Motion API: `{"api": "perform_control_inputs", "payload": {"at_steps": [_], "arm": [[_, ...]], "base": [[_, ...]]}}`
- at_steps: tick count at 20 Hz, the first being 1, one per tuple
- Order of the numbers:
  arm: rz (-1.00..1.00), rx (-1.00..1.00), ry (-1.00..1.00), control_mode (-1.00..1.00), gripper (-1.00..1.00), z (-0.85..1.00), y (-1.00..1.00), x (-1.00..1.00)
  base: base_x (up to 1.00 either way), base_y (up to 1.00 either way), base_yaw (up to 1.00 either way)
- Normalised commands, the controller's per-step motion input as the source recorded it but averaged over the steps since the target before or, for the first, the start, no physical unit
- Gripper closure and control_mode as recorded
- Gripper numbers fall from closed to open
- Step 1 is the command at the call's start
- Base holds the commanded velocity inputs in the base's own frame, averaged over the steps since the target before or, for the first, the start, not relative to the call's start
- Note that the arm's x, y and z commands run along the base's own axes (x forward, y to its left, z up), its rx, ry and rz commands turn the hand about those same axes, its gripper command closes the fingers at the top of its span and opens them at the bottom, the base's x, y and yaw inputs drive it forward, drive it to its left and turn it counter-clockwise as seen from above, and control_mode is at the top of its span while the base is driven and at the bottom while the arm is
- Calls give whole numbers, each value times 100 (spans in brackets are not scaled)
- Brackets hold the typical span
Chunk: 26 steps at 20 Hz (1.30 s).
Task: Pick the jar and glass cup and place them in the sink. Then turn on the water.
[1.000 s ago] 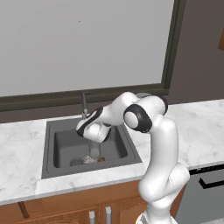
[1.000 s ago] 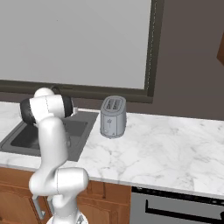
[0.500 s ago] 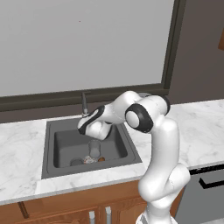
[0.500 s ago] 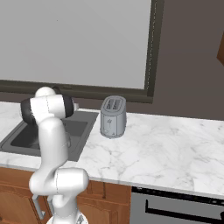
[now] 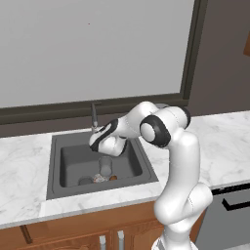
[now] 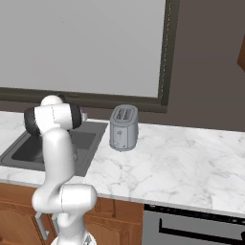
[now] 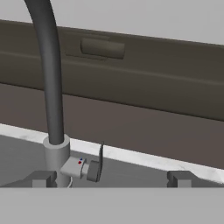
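While the gripper (image 7: 112,178) hovers with its fingers spread wide and nothing between them, the faucet (image 7: 50,78) rises just beyond its left fingertip, a small side lever (image 7: 83,168) at its base. Below the hand, the glass cup (image 5: 105,166) and the jar (image 5: 100,178) sit close together in the sink (image 5: 68,163). Farther right, a toaster (image 6: 124,127) stands on the marble counter (image 6: 182,165).

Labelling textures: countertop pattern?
White marble with grey veining on the countertop; clearest in the right base view.
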Motion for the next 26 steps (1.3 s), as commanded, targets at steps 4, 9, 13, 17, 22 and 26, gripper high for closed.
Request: {"api": "perform_control_inputs", "payload": {"at_steps": [4, 9, 13, 17, 22, 26], "arm": [[0, 0, 0, -100, -100, 0, 0, 0], [0, 0, 0, -100, -100, 0, 0, 0], [0, 0, 0, -100, -100, 0, 0, 0], [0, 0, 0, -100, -100, 0, 1, 0], [0, 0, 0, -100, -100, 0, 1, 0], [0, 0, -1, -100, -100, 0, 1, 0]], "base": [[0, 0, 0], [0, 0, 0], [0, 0, 0], [0, 0, 0], [0, 0, 0], [0, 0, 0]]}}
